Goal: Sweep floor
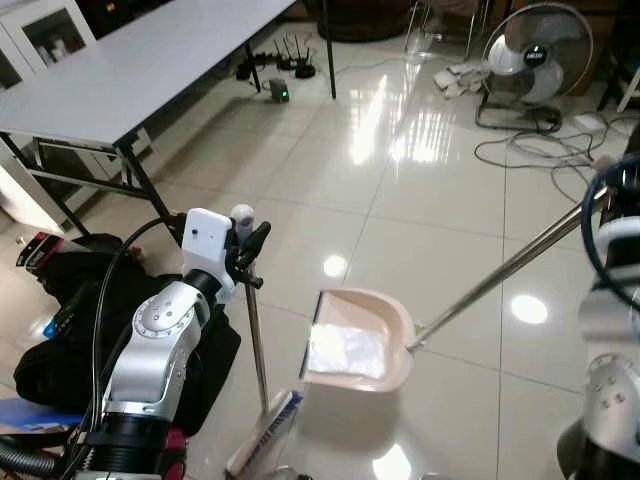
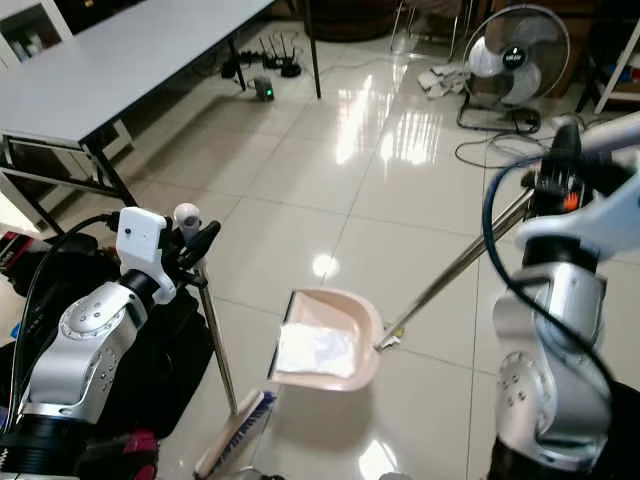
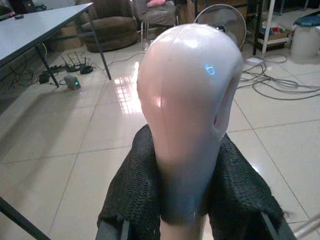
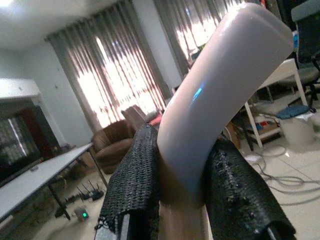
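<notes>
Silver forearm of the left arm fills the near corner, its left gripper [image 1: 247,247] clamped on the pale rounded knob at the top of the broom [image 1: 257,350]; in the left wrist view both black fingers [image 3: 135,190] press against the sides of that knob with no gap showing. From the grip the thin metal broom handle drops nearly straight to the broom head [image 1: 262,433], which rests on the glossy tiled floor [image 1: 420,200] just beside the near corner of the dustpan [image 1: 356,341]. Raised a little above the tiles, the pink dustpan holds what appears to be a crumpled white scrap [image 1: 345,350], though glare makes it hard to identify. Its long metal handle slants up toward the right gripper [image 2: 556,170], whose fingers [image 4: 137,185] are closed around the pale handle end in the right wrist view. Beside the left arm lies a black bag [image 1: 70,320], under the edge of a white folding table [image 1: 130,70]. Well apart, across the room, stands a fan [image 1: 535,55] with loose cables [image 1: 540,150] trailing near it.
</notes>
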You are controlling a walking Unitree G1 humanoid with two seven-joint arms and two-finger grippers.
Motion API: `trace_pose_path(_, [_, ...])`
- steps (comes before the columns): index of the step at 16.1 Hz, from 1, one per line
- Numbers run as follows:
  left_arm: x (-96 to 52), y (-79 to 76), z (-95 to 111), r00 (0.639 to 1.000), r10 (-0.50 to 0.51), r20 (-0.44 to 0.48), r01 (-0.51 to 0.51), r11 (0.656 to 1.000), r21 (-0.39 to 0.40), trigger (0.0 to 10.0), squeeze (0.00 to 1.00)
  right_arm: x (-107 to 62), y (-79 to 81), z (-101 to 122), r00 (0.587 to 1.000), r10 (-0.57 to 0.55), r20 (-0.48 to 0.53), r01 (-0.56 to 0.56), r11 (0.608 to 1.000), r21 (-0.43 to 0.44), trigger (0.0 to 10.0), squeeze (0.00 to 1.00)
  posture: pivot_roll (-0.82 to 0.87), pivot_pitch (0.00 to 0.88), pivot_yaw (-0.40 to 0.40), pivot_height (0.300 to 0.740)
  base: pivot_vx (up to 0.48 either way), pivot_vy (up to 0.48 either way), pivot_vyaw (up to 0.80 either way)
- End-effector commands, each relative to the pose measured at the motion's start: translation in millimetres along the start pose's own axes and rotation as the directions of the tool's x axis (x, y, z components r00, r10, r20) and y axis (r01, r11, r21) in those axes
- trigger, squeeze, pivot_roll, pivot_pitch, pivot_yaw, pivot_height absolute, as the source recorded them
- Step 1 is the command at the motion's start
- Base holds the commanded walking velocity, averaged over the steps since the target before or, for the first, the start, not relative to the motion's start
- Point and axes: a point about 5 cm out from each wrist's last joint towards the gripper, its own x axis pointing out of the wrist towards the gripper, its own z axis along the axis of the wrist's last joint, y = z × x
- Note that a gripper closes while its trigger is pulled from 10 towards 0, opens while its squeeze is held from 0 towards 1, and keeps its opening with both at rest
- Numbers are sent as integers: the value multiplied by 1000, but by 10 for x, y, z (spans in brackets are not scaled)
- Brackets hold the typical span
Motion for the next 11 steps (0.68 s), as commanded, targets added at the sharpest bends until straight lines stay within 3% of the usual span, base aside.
trace_pose_path(1, [36, -4, 85, 1000, -1, 31, 0, 999, 36, 10000, 0, 26, 107, 108, 1000, 18, 16, -18, 1000, 15, 10000, 0, -142, 47, 125, 740, 0, 0, 0])
trace_pose_path(4, [-5, -38, 47, 999, 23, 37, -25, 999, 44, 10000, 0, 115, 233, 269, 995, 77, 67, -82, 994, 73, 10000, 0, -135, 44, 103, 740, 0, 0, 0])
trace_pose_path(7, [-54, -44, 11, 999, 24, 28, -25, 998, 54, 10000, 0, 111, 191, 252, 998, 45, 46, -50, 993, 109, 10000, 0, -131, 41, 98, 740, 0, 0, 0])
trace_pose_path(11, [-53, -45, 8, 997, 61, 44, -64, 995, 77, 10000, 0, 155, 191, 277, 998, 54, 41, -58, 994, 95, 10000, 0, -133, 34, 45, 740, 0, 0, 0])
